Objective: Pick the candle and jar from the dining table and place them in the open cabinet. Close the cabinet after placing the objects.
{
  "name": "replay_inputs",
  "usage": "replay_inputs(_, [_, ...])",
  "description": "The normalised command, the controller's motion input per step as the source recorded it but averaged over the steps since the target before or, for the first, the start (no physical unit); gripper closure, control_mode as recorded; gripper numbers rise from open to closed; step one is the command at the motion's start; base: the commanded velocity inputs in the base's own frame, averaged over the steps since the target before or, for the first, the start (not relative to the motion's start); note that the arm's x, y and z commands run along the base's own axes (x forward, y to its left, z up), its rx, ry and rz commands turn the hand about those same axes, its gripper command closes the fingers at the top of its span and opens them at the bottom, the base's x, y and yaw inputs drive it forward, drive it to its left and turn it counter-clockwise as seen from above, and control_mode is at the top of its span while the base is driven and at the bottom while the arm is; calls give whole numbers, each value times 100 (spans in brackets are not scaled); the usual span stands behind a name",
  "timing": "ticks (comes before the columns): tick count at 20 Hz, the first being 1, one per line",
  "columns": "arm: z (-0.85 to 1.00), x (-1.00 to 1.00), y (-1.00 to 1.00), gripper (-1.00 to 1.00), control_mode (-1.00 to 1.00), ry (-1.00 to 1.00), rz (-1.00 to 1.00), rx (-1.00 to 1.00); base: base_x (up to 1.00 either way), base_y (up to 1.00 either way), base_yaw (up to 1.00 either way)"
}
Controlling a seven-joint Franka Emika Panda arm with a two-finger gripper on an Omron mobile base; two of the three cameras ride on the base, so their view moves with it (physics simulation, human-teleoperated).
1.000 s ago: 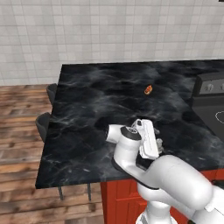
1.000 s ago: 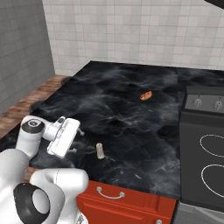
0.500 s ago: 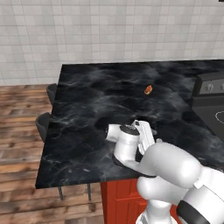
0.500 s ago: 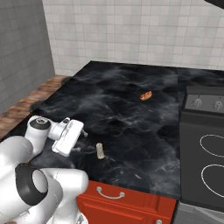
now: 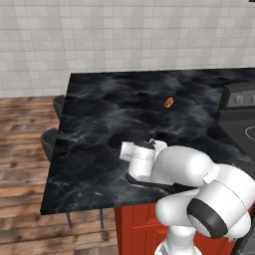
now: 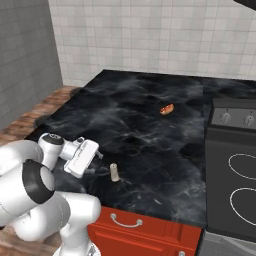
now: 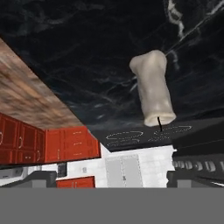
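Tiled kitchen, pale wall tiles behind, wood floor to one side; the working surface is the dining table [image 6: 135, 105], a black marble slab with white veins, with a black stove [image 6: 232, 165] butting against its far end and red base cabinets [image 6: 140, 232] showing beneath its near edge. Item one, the candle [image 6: 115, 172]: a small pale stubby cylinder standing upright on the marble near the front edge, its long axis vertical, dark wick at its top end [image 7: 159, 124]. Item two, the gripper [image 6: 96, 159]: it is hanging low over the table, turned nearly level, and pointing across the slab toward the candle; its jaws are standing wide apart and carrying nothing. Relation of note: the candle is lying just ahead of the fingertips, near but apart, in line with the hand's reach; in the hand view the candle [image 7: 153, 87] is sitting right of centre, so it is appearing somewhat off the midline between the jaws. Judged from this, the coming move is calling for a short advance plus a small sideways correction so the jaws straddle the upright body. Item three, a tiny orange item [image 6: 166, 108]: resting on the marble well beyond the gripper, toward the stove. Cabinet loading is not yet begun.
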Motion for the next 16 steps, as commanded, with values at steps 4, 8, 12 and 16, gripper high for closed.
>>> replay_inputs(4, [-34,1,0,-100,-100,2,0,0,0,0,0])
replay_inputs(8, [-16,0,0,-100,-100,0,0,0,0,0,0])
replay_inputs(12, [-4,12,-4,-100,-100,0,0,0,0,0,0])
replay_inputs(16, [-7,19,-7,-100,-100,-1,0,0,0,0,0])
